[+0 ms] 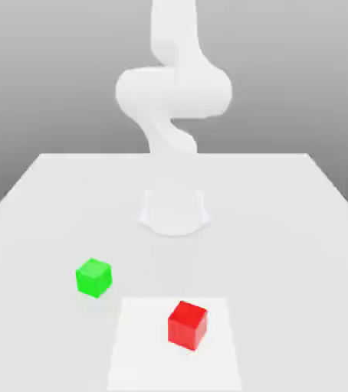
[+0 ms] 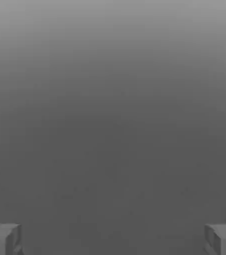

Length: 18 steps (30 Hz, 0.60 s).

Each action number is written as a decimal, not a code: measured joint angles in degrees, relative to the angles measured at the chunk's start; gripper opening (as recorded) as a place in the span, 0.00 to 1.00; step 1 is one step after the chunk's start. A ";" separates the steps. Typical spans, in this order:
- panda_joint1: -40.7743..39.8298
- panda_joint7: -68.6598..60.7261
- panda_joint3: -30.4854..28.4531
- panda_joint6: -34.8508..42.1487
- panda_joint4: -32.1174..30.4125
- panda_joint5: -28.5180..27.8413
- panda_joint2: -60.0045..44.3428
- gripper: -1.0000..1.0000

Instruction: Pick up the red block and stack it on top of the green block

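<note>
On the white surface (image 1: 47, 199) in the exterior view, the white arm (image 1: 173, 92) rises from its round base and bends at a thick elbow high above. From the hand view, the tool (image 2: 113, 239) is spread wide, its two grey fingertips (image 2: 3, 239) far apart, gripping nothing. Near the front edge, the red block (image 1: 187, 325) sits on a paler square patch (image 1: 142, 344), with the green block (image 1: 93, 277) nearby toward the exterior view's left, apart from it
</note>
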State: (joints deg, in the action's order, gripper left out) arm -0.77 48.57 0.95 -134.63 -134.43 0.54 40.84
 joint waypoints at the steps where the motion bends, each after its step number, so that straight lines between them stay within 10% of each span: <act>1: -0.35 1.30 0.47 -1.33 -1.21 0.21 -2.37 0.50; 18: -4.05 23.83 6.84 -21.42 -19.69 -0.50 -37.96 0.50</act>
State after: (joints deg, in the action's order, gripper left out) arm -4.81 72.40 7.80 -156.05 -154.12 0.03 2.87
